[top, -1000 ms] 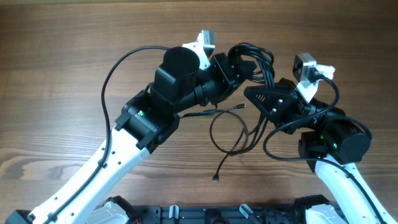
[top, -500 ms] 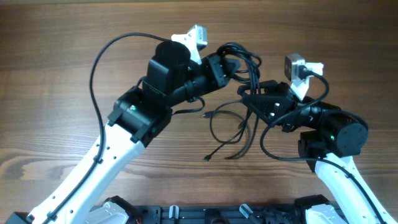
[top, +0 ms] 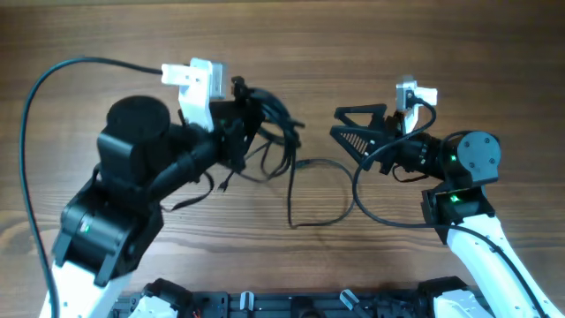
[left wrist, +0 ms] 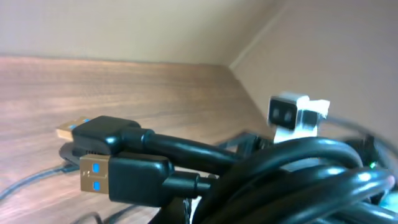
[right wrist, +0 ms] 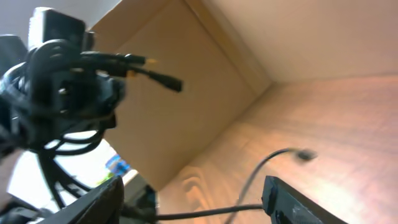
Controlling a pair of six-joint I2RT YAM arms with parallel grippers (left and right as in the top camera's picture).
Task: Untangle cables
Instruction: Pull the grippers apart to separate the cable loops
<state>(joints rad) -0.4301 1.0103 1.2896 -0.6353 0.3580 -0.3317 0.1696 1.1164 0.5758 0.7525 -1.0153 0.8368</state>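
A tangle of black cables (top: 265, 119) hangs off the table at the tip of my left gripper (top: 240, 125), which is shut on it. In the left wrist view the bundle (left wrist: 280, 174) fills the lower right of the frame and hides the fingers, with two USB plugs (left wrist: 121, 177) sticking out to the left. My right gripper (top: 337, 123) stands open to the right of the bundle, apart from it. One thin cable (top: 340, 199) trails from the bundle in a loop on the table. In the right wrist view this cable (right wrist: 205, 213) passes between the spread fingers (right wrist: 292, 202), untouched.
Thick black camera leads arc over my left arm (top: 53, 79) and curl beside my right arm (top: 380, 212). The right arm's white camera (left wrist: 295, 115) shows behind the bundle. A black rail (top: 291, 305) runs along the table's near edge.
My left arm has swung left, carrying the bundle with it. My right gripper has opened and let go, and a single cable now stretches out on the table between the arms.
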